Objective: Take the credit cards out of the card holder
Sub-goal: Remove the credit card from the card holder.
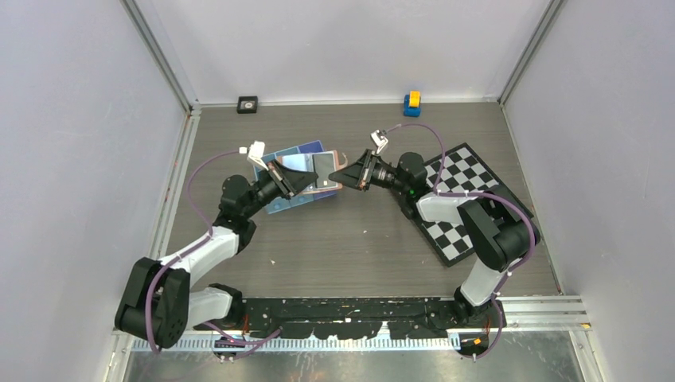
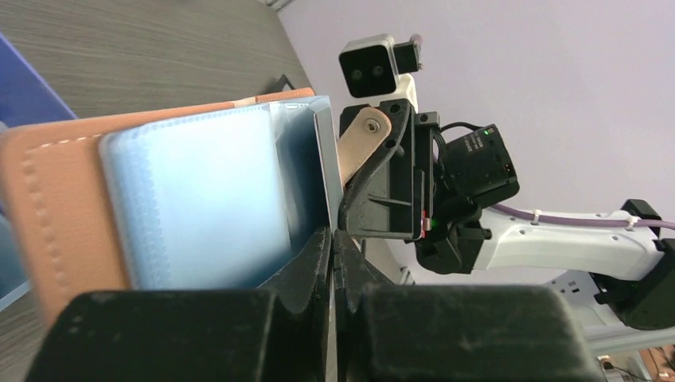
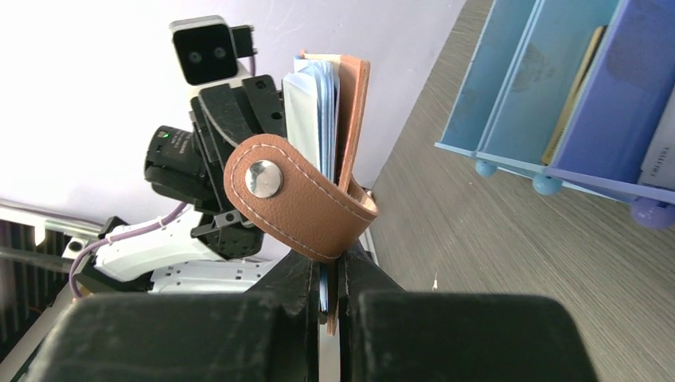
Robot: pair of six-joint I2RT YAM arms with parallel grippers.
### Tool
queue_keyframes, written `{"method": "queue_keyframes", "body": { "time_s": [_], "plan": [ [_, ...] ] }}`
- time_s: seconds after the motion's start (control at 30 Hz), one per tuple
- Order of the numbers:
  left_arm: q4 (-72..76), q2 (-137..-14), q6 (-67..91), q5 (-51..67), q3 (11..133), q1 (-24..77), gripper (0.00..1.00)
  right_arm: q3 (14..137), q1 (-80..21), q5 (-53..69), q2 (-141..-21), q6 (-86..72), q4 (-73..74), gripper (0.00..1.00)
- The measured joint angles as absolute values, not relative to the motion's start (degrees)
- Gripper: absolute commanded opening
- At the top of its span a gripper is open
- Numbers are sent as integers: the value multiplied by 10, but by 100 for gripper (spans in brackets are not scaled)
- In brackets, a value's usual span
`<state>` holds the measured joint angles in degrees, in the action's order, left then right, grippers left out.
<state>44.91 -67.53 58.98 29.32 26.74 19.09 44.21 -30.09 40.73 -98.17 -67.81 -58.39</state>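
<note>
Pale walls close in a grey wood-grain table (image 1: pixel 358 247). A small black square piece (image 1: pixel 247 104) lies at the far edge, near the far left corner.

The left arm reaches from the near left corner toward the middle of the table. There a blue tray (image 1: pixel 310 148) with dividers rests flat. In the right wrist view a tan card (image 3: pixel 575 83) stands in one compartment of the tray. A pale printed card (image 3: pixel 662 147) stands in the next one to the right.

The left claw (image 1: pixel 311 180) hangs over the right end of the tray. Its fingers (image 2: pixel 318 259) are pressed together on the edge of the pale leaves inside the card holder (image 1: pixel 326 161). I cannot tell whether a card or only a clear sleeve sits between them.

The card holder is tan leather. It is held up off the table between the two claws, over the tray's right end, with its pale leaves fanned open. Its strap (image 3: pixel 306 219), with a metal snap stud (image 3: pixel 263 178), curls loose toward the right claw.

The right claw (image 1: pixel 336 174) meets it from the other side, fingers (image 3: pixel 306 274) pinched tight on the leather edge below the strap.

Farther right, a black-and-white checkered board (image 1: pixel 455 232) lies under the right arm near the right edge. A yellow-and-blue block (image 1: pixel 411 103) sits at the far edge, toward the far right corner.
</note>
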Motion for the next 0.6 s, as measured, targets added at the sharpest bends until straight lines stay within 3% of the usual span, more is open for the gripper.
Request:
{"method": "queue_keyframes", "body": {
  "time_s": [0.17, 0.27, 0.37, 0.6],
  "plan": [
    [486, -700, 613, 322, 268, 191, 9, 445, -301, 420, -982, -689, -605, 6],
    [508, -719, 629, 340, 269, 191, 0, 445, -301, 424, -984, -694, -613, 5],
    [530, -734, 643, 349, 269, 190, 0, 444, -300, 426, -984, -698, -616, 8],
    [549, -735, 660, 361, 269, 186, 7, 439, -298, 427, -985, -714, -647, 11]
  ]
}}
